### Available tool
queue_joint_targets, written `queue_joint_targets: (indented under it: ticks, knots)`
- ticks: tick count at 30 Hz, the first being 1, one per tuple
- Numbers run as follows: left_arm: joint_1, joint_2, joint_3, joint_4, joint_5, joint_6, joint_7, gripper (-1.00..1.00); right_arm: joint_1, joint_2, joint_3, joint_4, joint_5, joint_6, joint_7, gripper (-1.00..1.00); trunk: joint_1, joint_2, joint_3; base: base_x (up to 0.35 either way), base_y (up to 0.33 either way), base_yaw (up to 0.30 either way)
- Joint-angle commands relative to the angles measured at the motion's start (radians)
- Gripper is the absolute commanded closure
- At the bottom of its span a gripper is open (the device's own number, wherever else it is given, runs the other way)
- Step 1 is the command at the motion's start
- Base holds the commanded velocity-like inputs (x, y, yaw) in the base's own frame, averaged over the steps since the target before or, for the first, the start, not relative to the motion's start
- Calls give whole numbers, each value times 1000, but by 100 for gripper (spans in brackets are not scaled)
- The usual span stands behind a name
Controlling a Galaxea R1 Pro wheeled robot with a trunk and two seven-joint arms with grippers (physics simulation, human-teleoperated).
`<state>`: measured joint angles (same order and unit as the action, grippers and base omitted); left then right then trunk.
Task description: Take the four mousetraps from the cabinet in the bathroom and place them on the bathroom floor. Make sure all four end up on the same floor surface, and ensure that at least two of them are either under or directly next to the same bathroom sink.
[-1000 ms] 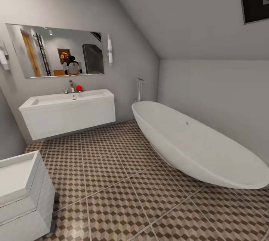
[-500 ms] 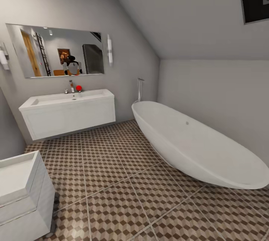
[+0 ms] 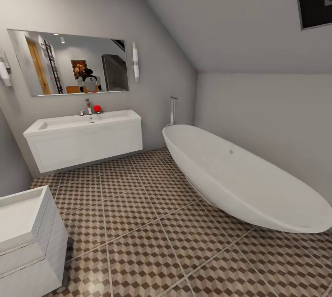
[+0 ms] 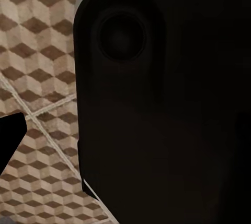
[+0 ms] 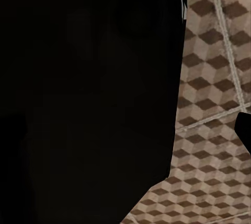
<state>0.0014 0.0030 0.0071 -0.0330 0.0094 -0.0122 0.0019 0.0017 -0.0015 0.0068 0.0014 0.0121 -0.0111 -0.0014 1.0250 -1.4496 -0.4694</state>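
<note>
The mousetraps and the cabinet are out of view. The wide white wall-hung sink (image 3: pixel 87 142) with its tap (image 3: pixel 88 106) hangs on the far wall at the left, under a mirror (image 3: pixel 69 62). The cube-patterned bathroom floor (image 3: pixel 138 223) spreads from it toward me. In the left wrist view a dark robot part (image 4: pixel 167 104) blocks most of the floor (image 4: pixel 42 51), and one black fingertip (image 4: pixel 9 138) pokes in at the edge. In the right wrist view a black fingertip (image 5: pixel 244 127) likewise shows over the floor (image 5: pixel 214 78). Neither view shows how the jaws stand.
A large oval white bathtub (image 3: pixel 240 181) takes up the right side along the wall. A narrower white drawer unit (image 3: pixel 27 237) stands at the near left. A small red object (image 3: pixel 97 108) sits on the sink beside the tap. Open tiles lie between the sink and the tub.
</note>
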Motion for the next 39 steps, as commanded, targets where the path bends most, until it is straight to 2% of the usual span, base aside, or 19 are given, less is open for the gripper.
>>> queue_joint_targets:
  ticks: [1, 26, 39]
  knots:
    - [0, 0, 1, -1, 1, -1, 0, -100, 0, 0, 1, 0, 1, -1, 0, -100, 0, 0, -1, 0, 0, 0]
    - [0, -1, 1, -1, 3, 0, 3, -100, 0, 0, -2, 0, -4, -4, -1, -100, 0, 0, -1, 0, 0, 0]
    - [0, -4, 1, -2, 3, 0, 3, -100, 0, 0, -9, 0, -14, -56, -7, -100, 0, 0, 0, 0, 0, -85]
